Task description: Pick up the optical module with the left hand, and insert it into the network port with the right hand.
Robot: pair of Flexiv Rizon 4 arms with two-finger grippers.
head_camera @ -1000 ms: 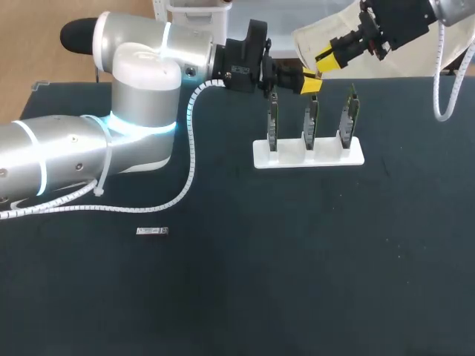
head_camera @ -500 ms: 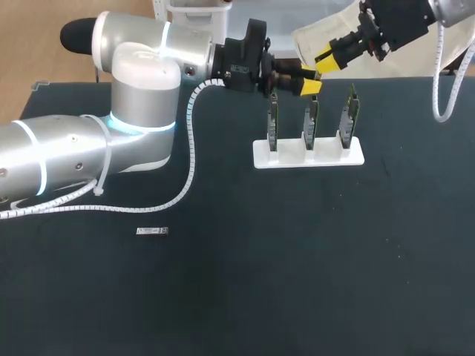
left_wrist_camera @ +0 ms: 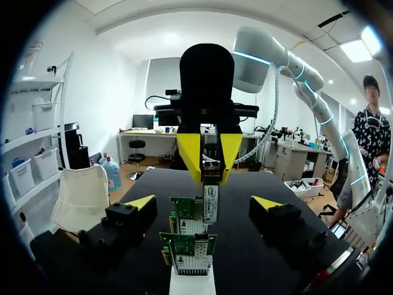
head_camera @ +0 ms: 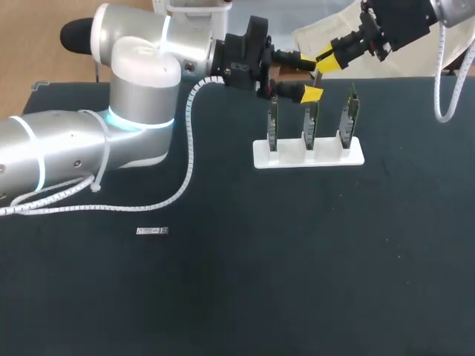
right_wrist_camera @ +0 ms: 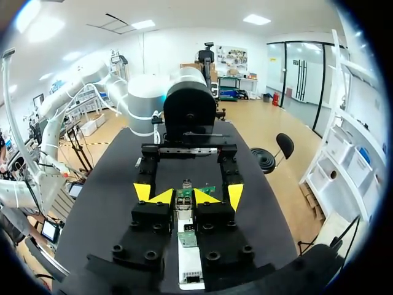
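The optical module [left_wrist_camera: 210,206], a slim silver bar, hangs upright between the yellow tips of my right gripper [left_wrist_camera: 210,153], which is shut on it from above. My left gripper [left_wrist_camera: 204,212] is open, its fingers spread wide on either side of the module without touching it. In the head view both grippers meet above the card stand: my left gripper [head_camera: 309,78] comes from the left, my right gripper [head_camera: 327,61] from the upper right. The right wrist view shows the module [right_wrist_camera: 184,209] in my right gripper [right_wrist_camera: 184,198], over a network card [right_wrist_camera: 187,238].
A white stand [head_camera: 308,153] holds three upright green network cards [head_camera: 310,122] just below the grippers. A second small silver module [head_camera: 152,231] lies flat on the dark table [head_camera: 297,259] at the front left.
My left gripper has opened wide and let go of the module, which stays in my right gripper. Both arms have stayed nearly in place.
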